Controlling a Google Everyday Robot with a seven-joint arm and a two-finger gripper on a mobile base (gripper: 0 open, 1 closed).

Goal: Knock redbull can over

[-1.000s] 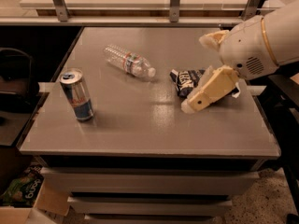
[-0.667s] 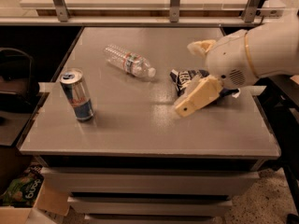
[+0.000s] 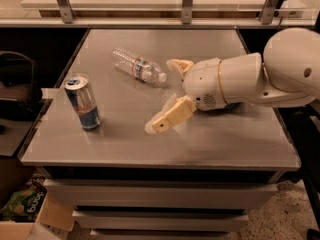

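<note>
My cream two-finger gripper [image 3: 162, 95] gaped wide, the upright blue-and-silver metal redbull can [image 3: 83, 102] well ahead of it. A clear plastic water bottle [image 3: 137, 65] lay just beside; a loose sweep might hit that instead.

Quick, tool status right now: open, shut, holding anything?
Tool: open, holding nothing, over the middle of the table, to the right of the upright redbull can and clear of it.

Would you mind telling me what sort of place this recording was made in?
Likely a lab or office test station: a plain grey drawer cabinet carries a staged redbull can and water bottle, and the robot's gripper, jaws open, hovers over its middle.
</note>
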